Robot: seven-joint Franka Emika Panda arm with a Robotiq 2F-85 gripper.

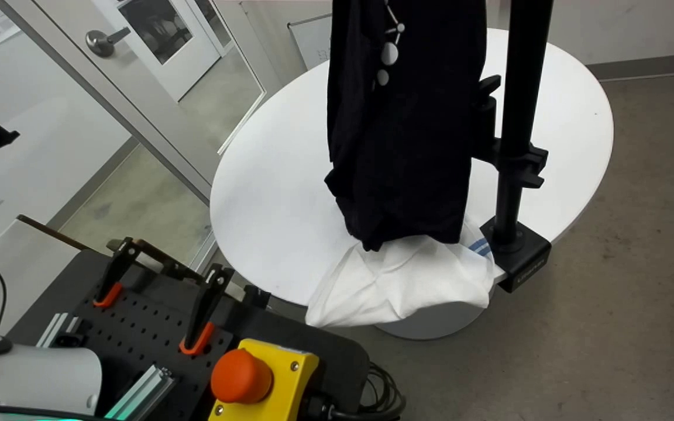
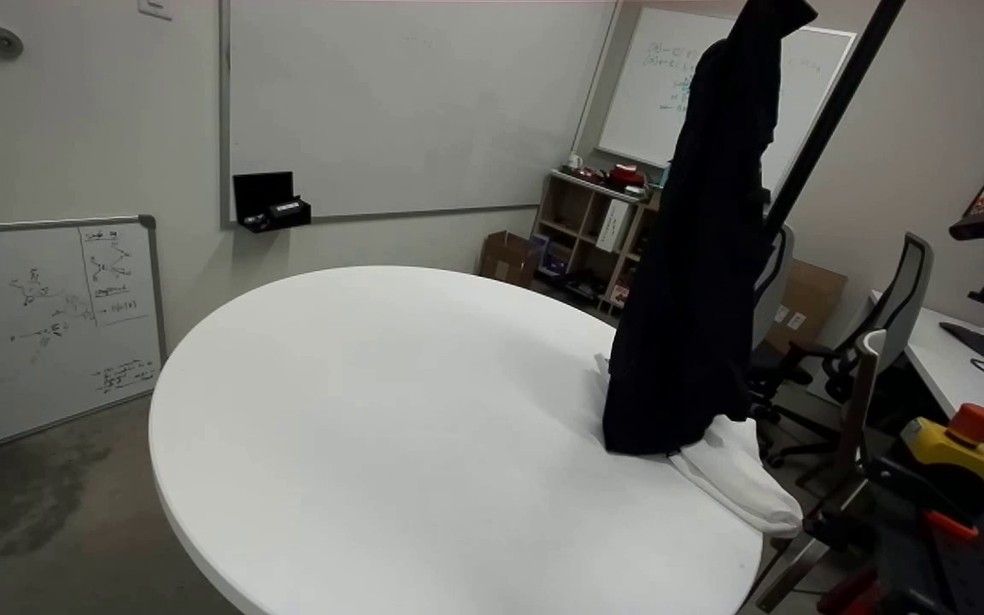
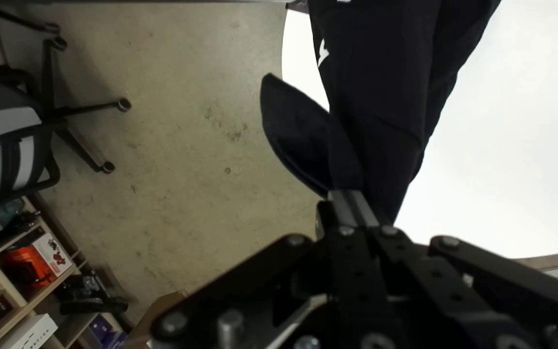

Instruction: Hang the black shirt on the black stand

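Gripper is clamped on the black shirt, seemingly mid-hang; setting it on the table beside the black stand, top unseen, is needed.

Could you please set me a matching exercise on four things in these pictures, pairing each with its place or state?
Things:
1. tool
2. white cloth
3. black stand
4. red-orange button

Places and states:
A. draped over the edge of the table
B. atop a yellow box
C. pinching the black shirt
D. standing upright beside the black shirt

Right pairs: 1-C, 2-A, 3-D, 4-B
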